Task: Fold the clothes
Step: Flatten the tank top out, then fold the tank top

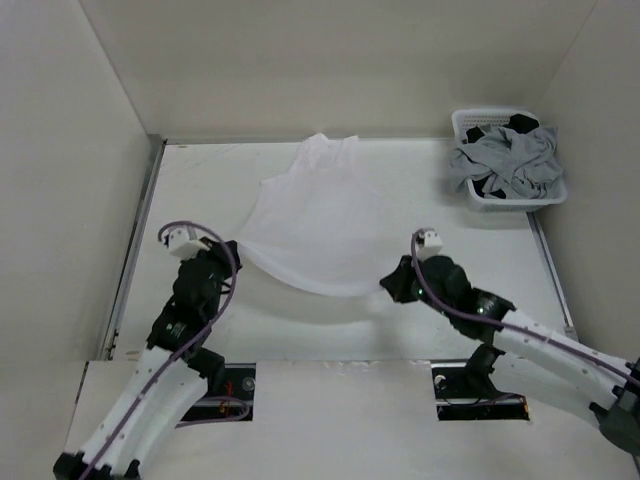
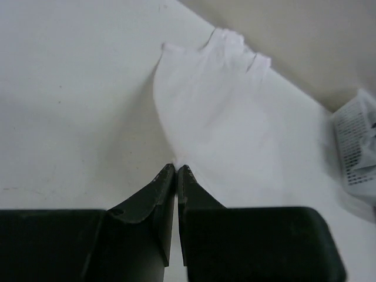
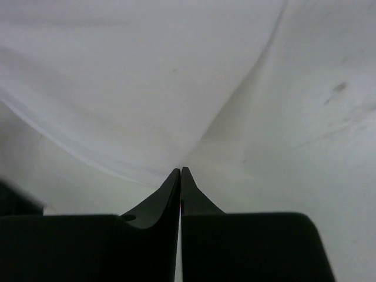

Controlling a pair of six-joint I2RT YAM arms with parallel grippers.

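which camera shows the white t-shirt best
The top external view: almost the whole white T-shirt shows there, its near edge held up by both grippers. The left wrist view shows much of it, foreshortened from one near corner. The right wrist view shows only a close stretch of its fabric.

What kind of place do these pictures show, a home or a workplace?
Probably a robotics lab test cell, not a home: a white table boxed in by plain panels, a left arm and a right arm bolted at its near edge, a white T-shirt and a basket of garments on it.
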